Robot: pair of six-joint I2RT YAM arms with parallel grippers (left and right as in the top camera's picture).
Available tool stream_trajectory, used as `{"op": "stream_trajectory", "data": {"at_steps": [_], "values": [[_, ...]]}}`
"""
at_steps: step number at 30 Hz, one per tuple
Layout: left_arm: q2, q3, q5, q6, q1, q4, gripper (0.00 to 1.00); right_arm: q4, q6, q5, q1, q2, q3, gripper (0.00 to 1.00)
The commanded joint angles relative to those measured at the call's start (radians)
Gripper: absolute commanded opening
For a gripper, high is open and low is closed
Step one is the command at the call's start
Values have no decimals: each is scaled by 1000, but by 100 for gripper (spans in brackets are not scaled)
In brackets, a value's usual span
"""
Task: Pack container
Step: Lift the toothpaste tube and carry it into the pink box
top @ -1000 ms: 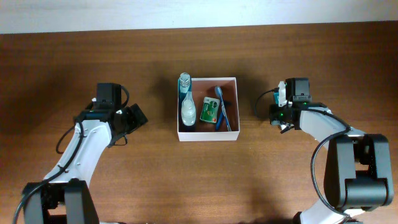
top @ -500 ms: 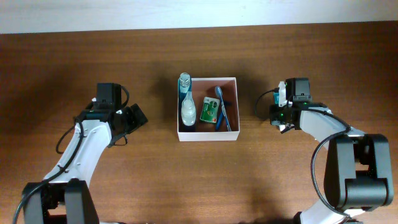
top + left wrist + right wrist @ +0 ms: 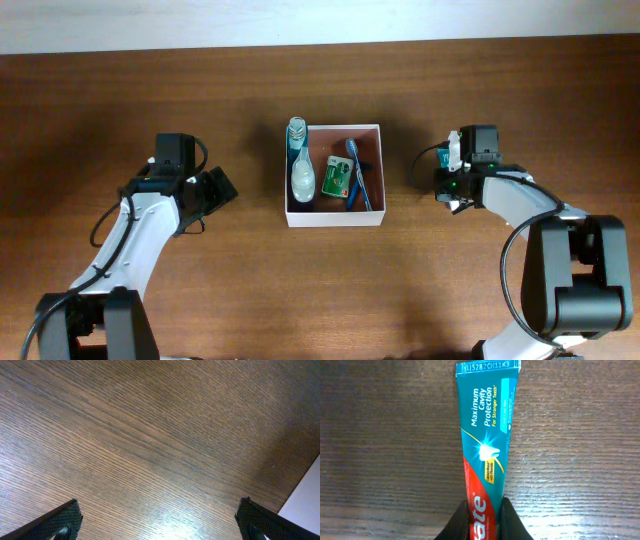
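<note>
Two arms flank the container [image 3: 376, 218], which sits at the middle of the table [image 3: 320, 290], its thin white walls square to the overhead view and well apart from both arms. Inside it lie a clear bottle [image 3: 302, 172] along the left wall, with its neck reaching the upper-left corner of the rim, a green packet [image 3: 337, 177] whose print is too small to read, and a blue toothbrush [image 3: 358, 178] lying on a slant beside the packet. The right tool [image 3: 485, 522] is pinched onto a toothpaste tube [image 3: 487, 435]. Its dark fingertips [image 3: 462, 522] press either side of the tube's red lower part, and the tube lies flat on the wood with its crimped end pointing away. The wrist picture's bottom edge cuts off the tube's other end. From overhead, a teal sliver of the tube and its white cap show on either side of the right tool; the middle is hidden under it. The left tool [image 3: 215, 188] stands spread wide over bare wood. In its wrist view only the two textured fingertips [image 3: 60, 522] poke in at the bottom corners, with nothing between them. A pale strip [image 3: 305, 500] at that picture's lower right is cut off, and what it is cannot be told.
</note>
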Motion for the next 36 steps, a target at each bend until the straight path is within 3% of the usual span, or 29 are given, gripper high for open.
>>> {"op": "stream_trajectory", "data": {"at_steps": [1,16,25,36], "values": [[3,-3,-6,5,2,-1,100,-83,42,-11,-3,47,11,8],[3,-3,-6,5,2,-1,100,-545,89,-224,-3,-73,394,4],[3,-3,-6,5,2,-1,100,-615,89,-399,11,-128,451,4],[3,-3,-6,5,2,-1,100,-612,89,-399,172,-154,451,4]]}}
